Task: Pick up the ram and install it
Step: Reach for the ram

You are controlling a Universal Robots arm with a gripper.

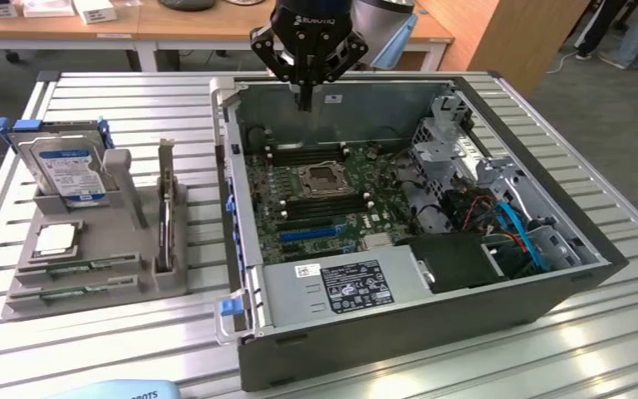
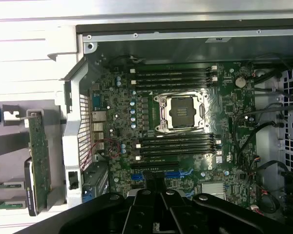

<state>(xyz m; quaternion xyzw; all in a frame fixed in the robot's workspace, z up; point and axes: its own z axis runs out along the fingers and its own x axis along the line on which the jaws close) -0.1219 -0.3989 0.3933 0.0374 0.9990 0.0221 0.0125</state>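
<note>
Two ram sticks, thin green boards, lie in the front slots of a grey holder [image 1: 130,299] at the exterior view's left: one ram stick [image 1: 79,268] behind the other [image 1: 70,291]. Their ends show as green strips [image 2: 0,185] in the wrist view. My gripper [image 1: 305,101] hangs over the back of the open computer case [image 1: 430,316], far from the holder, shut with nothing between its fingers. In the wrist view the gripper [image 2: 156,187] points down at the motherboard [image 2: 224,107], whose long black memory slots [image 2: 173,78] flank the bare processor socket [image 2: 181,112].
The holder also carries an upright hard drive [image 1: 70,170], a dark expansion card [image 1: 165,208] on edge and a square silver processor [image 1: 56,239]. Inside the case are a power supply [image 1: 347,287], drive cages [image 1: 463,150] and cables [image 1: 518,229]. All of it stands on a slatted metal table [image 1: 120,100].
</note>
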